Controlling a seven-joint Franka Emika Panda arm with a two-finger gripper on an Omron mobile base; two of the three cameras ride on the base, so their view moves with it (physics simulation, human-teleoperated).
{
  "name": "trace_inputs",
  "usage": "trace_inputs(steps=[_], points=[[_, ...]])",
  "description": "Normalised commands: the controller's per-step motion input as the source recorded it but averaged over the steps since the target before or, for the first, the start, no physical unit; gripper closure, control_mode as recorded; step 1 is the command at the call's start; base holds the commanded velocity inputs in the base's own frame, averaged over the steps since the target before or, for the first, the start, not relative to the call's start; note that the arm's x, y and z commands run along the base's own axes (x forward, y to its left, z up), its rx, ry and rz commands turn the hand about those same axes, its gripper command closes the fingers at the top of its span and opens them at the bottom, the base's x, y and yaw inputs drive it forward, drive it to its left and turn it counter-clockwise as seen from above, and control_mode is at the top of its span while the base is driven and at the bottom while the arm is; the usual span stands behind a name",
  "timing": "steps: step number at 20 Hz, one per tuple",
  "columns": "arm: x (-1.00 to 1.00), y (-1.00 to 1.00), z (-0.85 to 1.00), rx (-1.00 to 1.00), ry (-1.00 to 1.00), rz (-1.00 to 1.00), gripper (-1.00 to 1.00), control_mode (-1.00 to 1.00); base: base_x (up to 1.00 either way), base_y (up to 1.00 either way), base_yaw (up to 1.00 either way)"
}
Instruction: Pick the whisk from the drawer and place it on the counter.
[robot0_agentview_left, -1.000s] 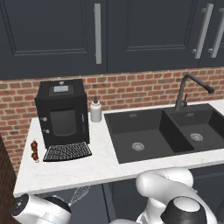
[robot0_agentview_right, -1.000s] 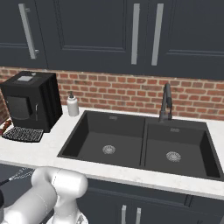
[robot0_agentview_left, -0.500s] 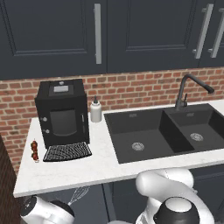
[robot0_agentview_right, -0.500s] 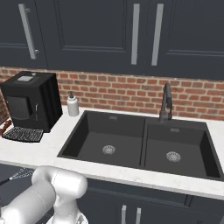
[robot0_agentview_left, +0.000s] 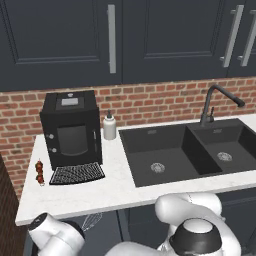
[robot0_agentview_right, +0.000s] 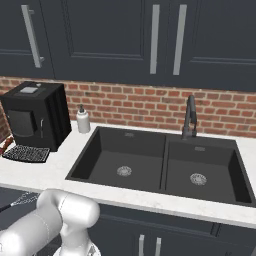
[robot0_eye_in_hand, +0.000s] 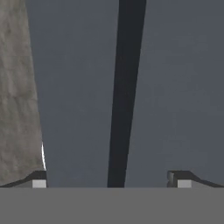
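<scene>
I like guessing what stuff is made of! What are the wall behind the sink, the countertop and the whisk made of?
The wall looks like rough red brick with pale mortar lines. The counter looks like polished white stone, faintly veined, maybe marble. The whisk, just below the counter's front edge, shows thin shiny loops that look like metal wire; its handle is partly hidden.

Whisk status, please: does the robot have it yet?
Tool open, nothing between tips. Whisk below counter edge, not yet on it. Arm low, facing dark cabinet fronts.

The counter (robot0_agentview_left: 112, 192) carries a black coffee machine (robot0_agentview_left: 71, 130) at its left end, against the back edge. A soap bottle (robot0_agentview_left: 109, 126) stands just beside it, a small red kebab skewer near the left edge.
</scene>
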Motion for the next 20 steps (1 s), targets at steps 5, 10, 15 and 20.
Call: trace_inputs(steps=[5,10,15,20], points=[[-0.95,-0.19,-0.29,-0.01,0.19,0.00,-1.00,-1.00,0.00,0.00,0.00],[-1.00,-0.24,-0.26,-0.01,0.16,0.00,-1.00,-1.00,0.00,0.00,0.00],[-1.00,-0.23,-0.13,0.00,0.13,0.00,-1.00,-1.00,0.00,0.00,0.00],[-0.83,-0.04,0.60,0.05,-0.12,-0.03,-1.00,-1.00,0.00,0.00,0.00]])
